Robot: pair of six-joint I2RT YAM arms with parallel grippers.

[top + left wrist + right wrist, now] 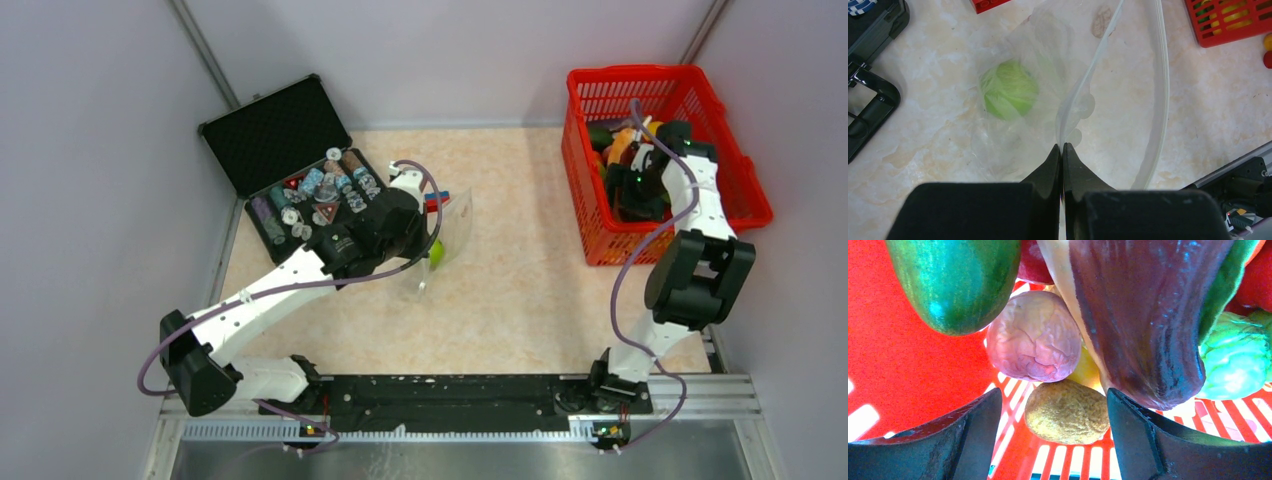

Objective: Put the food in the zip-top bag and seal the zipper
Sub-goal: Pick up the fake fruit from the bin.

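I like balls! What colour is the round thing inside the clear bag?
Light green. The round fruit shows best in the left wrist view.

From above, the left arm [350, 245] covers much of the bag [455, 218], and the green fruit [437, 252] shows only as a sliver. The right arm [700, 205] hides its own jaws inside the basket [748, 192]. The contents of the black case [275, 135] include round chips. Seen from the right wrist, the eggplant [1143, 315] and dark green piece [955, 280] run off the top edge.
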